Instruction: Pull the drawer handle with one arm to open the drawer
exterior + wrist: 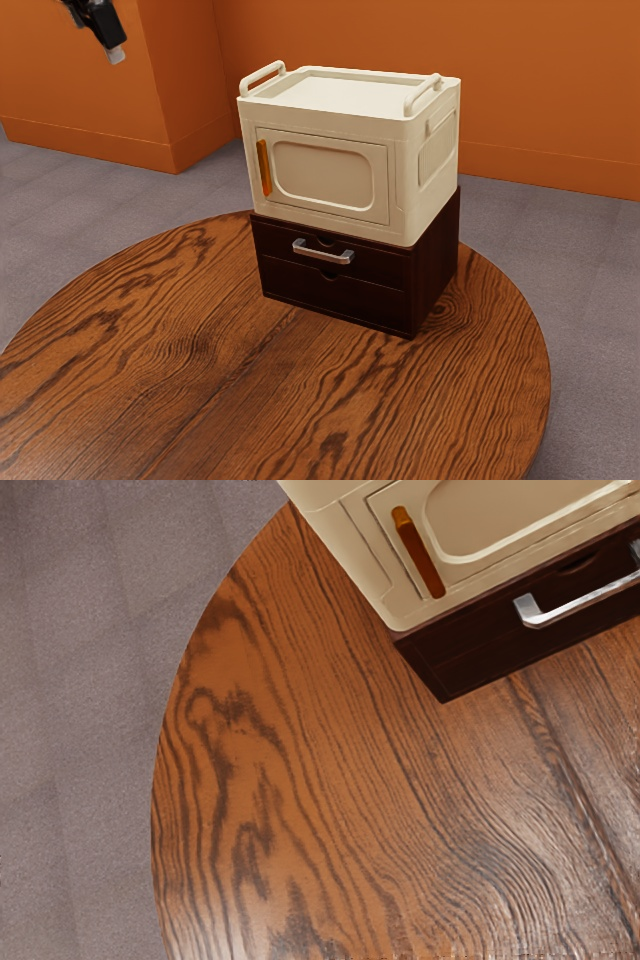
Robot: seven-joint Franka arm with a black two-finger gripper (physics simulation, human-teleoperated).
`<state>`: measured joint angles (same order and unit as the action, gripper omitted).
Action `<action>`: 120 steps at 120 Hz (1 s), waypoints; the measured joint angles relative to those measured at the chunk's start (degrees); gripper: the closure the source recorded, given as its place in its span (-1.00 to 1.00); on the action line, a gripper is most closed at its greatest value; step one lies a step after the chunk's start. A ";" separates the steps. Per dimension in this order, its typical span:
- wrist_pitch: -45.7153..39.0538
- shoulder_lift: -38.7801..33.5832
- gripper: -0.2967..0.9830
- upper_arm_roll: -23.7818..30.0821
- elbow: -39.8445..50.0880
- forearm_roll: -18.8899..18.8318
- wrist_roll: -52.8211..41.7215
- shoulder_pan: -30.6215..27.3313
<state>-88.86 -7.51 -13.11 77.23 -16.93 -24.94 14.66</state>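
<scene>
Orange wall (400,40) behind, round wooden tabletop (180,340) in front, dark cabinet (435,262) standing on it with a cream box (405,150) on top. Exterior view: target is the silver handle (323,255) on the upper drawer (380,265); drawer looks shut, front flush with the one below. Claw (115,54) is up near the exterior view's upper left corner, partly cut off, well apart from everything. Can't tell if it's spread or pressed together. From the claw, handle lies lower and toward the exterior view's right. Handle's long axis runs level along the drawer front, so I'd expect the claw has to come down in front of the cabinet and line up to pinch across the bar, then pull straight out. One arm only, no choice of side. Wrist view: near end of the handle is clear, on the same side as the box's orange grip (420,555); far end is cut off by the frame edge, and so is much of the cabinet. My guess: the hand needs to shift along the drawer front to center on the bar before closing in. Main risk is clipping the box or its orange grip if it comes in too high.
</scene>
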 joint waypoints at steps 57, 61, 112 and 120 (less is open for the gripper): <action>-7.23 -8.27 -0.54 9.74 23.49 -2.75 -17.46 -4.57; -8.14 -8.60 -0.54 9.75 25.26 -2.79 -18.20 -4.45; -20.35 -15.31 -0.54 9.41 44.23 -3.95 -24.23 -4.30; -22.76 -14.64 -0.54 9.35 45.05 -4.03 -25.12 -4.24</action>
<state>-111.62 -22.15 -3.76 122.28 -20.97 -50.05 10.42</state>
